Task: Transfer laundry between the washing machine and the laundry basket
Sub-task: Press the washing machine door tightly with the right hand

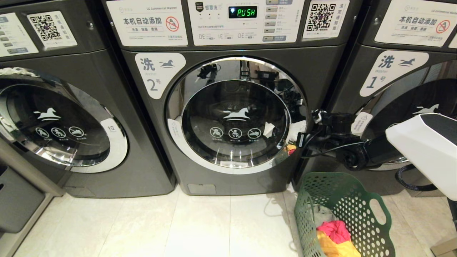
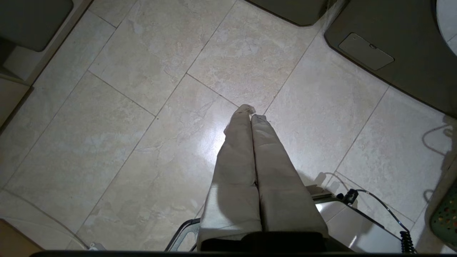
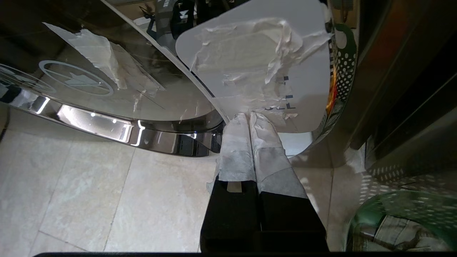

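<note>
The washing machine (image 1: 153, 150) marked 2 fills the middle of the head view, its round chrome-rimmed door (image 1: 235, 114) closed. My right gripper (image 1: 301, 140) is shut and empty at the door's right rim. In the right wrist view its tips (image 3: 249, 116) rest against the white taped pull tab (image 3: 257, 64) on that rim. The green laundry basket (image 1: 360, 200) stands on the floor at the lower right. It holds a pink garment (image 1: 334, 230), a yellow one (image 1: 339, 248) and a grey one (image 3: 392, 235). My left gripper (image 2: 251, 113) is shut and empty above bare floor tiles, out of the head view.
Like machines stand on both sides, the one on the right (image 1: 400, 71) marked 1 and another on the left (image 1: 71, 117). The right arm's white cover (image 1: 425, 150) is at the right edge of the head view. A grey bin (image 1: 18, 200) sits at the far left. Pale tiled floor (image 1: 200, 228) lies before the machines.
</note>
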Robot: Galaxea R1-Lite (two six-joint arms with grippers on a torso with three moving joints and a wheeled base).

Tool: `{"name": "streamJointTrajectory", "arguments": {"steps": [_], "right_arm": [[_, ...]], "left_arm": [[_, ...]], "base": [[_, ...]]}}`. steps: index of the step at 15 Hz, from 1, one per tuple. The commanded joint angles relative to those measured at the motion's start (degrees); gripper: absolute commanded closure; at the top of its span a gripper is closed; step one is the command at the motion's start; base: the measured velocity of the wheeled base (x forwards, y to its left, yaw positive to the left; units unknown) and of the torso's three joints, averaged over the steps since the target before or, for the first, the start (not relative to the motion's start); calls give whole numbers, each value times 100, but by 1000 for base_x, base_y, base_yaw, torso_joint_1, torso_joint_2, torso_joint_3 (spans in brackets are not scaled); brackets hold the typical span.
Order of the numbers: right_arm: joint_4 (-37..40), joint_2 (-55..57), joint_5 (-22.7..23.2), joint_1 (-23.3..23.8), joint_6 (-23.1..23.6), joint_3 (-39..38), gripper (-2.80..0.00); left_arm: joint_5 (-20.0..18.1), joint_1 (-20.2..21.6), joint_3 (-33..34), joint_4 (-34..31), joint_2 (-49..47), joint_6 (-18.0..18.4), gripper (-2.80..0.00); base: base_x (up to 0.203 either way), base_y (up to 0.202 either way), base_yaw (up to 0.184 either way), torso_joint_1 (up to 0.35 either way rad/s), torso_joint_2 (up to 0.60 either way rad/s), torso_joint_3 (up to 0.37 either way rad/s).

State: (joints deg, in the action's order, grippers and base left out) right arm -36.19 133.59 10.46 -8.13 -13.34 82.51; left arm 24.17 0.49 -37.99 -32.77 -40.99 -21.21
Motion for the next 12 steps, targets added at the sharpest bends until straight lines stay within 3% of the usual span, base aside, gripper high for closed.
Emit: {"name": "streamJointTrajectory", "arguments": {"steps": [1,4,9,12], "right_arm": [[-88,204,-30,2,138,136,0],[-240,318,-70,-4,209,285,0],[-283,723,-281,4,209,973,0],[-309,967,-404,5,258,1363,0]], "left_arm": [[9,4,321,-11,534,123,0],[-42,-3,698,-10,1103,334,0],[-587,-5,1171,-9,2017,1200,0],[-615,-11,1336,-19,2279,1336,0]], "base": [[0,0,0,0,0,0],[0,0,0,0,0,0],[0,0,0,0,0,0],[0,0,0,0,0,0]]}}
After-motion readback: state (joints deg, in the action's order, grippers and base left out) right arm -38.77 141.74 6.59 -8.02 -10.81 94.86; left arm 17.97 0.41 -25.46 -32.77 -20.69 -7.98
